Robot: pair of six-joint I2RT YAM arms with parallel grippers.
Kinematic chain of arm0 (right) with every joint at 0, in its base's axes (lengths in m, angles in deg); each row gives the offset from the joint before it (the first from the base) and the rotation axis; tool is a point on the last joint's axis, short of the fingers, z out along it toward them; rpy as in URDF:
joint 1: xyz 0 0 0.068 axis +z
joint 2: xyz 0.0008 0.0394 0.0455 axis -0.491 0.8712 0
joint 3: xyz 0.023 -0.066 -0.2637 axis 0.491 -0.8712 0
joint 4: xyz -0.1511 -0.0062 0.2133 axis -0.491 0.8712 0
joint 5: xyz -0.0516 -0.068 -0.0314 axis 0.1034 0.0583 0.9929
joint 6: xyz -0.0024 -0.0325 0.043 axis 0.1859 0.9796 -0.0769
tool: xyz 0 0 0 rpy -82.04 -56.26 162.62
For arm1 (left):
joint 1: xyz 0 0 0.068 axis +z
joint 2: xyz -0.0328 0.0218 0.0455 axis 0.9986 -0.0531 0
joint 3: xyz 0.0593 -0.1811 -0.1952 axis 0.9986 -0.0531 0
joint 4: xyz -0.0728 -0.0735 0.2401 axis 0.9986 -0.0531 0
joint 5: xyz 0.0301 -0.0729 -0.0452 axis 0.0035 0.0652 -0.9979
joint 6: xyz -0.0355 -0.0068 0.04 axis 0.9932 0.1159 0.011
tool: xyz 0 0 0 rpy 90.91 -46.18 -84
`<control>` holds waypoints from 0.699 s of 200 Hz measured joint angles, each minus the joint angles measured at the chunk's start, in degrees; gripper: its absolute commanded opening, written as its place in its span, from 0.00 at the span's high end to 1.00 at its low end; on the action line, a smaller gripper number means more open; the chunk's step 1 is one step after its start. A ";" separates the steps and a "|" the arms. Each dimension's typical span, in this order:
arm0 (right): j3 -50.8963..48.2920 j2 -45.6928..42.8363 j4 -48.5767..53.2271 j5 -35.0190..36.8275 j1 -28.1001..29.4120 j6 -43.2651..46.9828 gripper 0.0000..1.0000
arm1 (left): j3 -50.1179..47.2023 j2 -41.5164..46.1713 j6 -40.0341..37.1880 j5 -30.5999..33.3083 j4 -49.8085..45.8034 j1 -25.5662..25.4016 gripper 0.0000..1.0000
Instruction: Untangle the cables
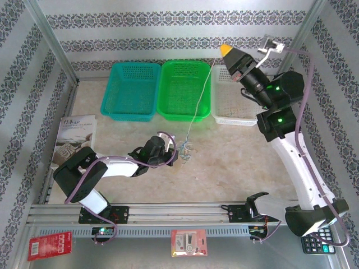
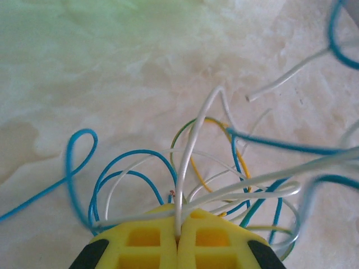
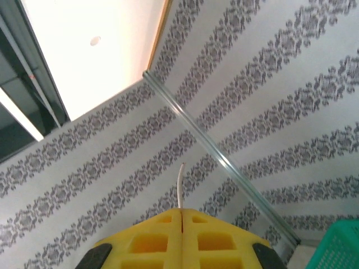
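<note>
Top external view. The right fingers [image 1: 226, 50], pressed together, are raised high above the far side of the desk [image 1: 123, 131]. They pinch the white cable [image 1: 201, 96], which runs taut and slanting down from them to the cables [image 1: 185, 150], a small knot on the desk just at the tips of the left fingers [image 1: 174, 152]. The arrangement reads as a draw-out: one end is lifted away while the knot is anchored low, so that it does not rise with the cable. Beyond the knot, well apart from the left fingers, three containers stand in a row: the teal basket [image 1: 130, 92], the green basket [image 1: 168, 84] and the white basket [image 1: 227, 106]. No cable is seen lying in any of them; the taut cable merely crosses in front of the green one.

Left wrist view. The left fingers [image 2: 178, 227] are shut on a white strand [image 2: 184, 162] rising from their seam. Blue, white and yellow loops of the cables [image 2: 219, 185] lie crossed directly ahead of and beside the tips, on the desk [image 2: 112, 67]. Whether this strand is the one the other arm holds cannot be told.

Right wrist view. The right fingers [image 3: 181, 216] are closed. A short end of the white cable [image 3: 180, 185] protrudes from their seam toward the patterned wall [image 3: 252, 84]. A corner of the teal basket [image 3: 336, 246] sits low, to one side of the tips.
</note>
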 measured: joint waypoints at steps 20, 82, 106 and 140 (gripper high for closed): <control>3.15 1.62 -0.92 -0.17 -1.53 -1.99 1.00 | -1.07 0.17 0.66 0.04 -0.13 0.00 1.00; 18.25 8.55 -2.34 -2.05 -6.56 -7.39 1.00 | -4.28 1.64 1.95 0.68 -1.20 0.00 1.00; 23.85 10.60 -2.97 -2.58 -7.87 -9.38 1.00 | -4.52 2.08 2.12 1.05 -1.27 0.00 1.00; 26.36 11.54 -3.65 -3.30 -8.39 -10.99 1.00 | -4.52 2.08 2.23 1.29 -1.38 0.00 1.00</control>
